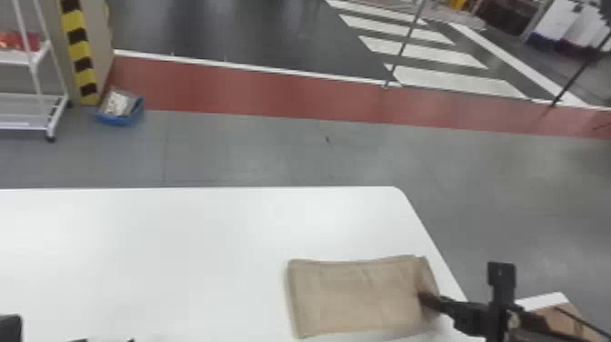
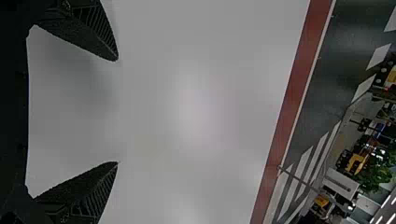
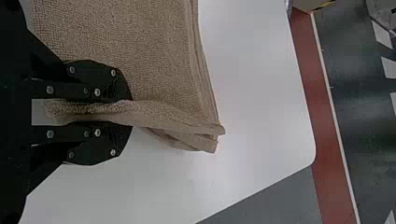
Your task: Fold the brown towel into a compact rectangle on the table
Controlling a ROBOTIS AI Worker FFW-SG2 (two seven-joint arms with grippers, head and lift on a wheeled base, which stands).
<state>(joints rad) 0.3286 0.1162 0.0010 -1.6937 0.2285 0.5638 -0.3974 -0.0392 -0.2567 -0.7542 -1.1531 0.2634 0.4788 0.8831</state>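
Towel (image 1: 354,295) lies folded on the table (image 1: 159,254), near its right edge; it should be soft, light and floppy; the right gripper (image 3: 126,113) pinches its right end, where all layers should be taken together; the left gripper (image 2: 117,111) is wide apart, empty.

A hand could pass over the white table (image 1: 136,254) left of the brown towel (image 1: 354,295) or along its far side; at the towel's right end, the right gripper (image 1: 426,301) and its arm (image 1: 499,300) block the way.
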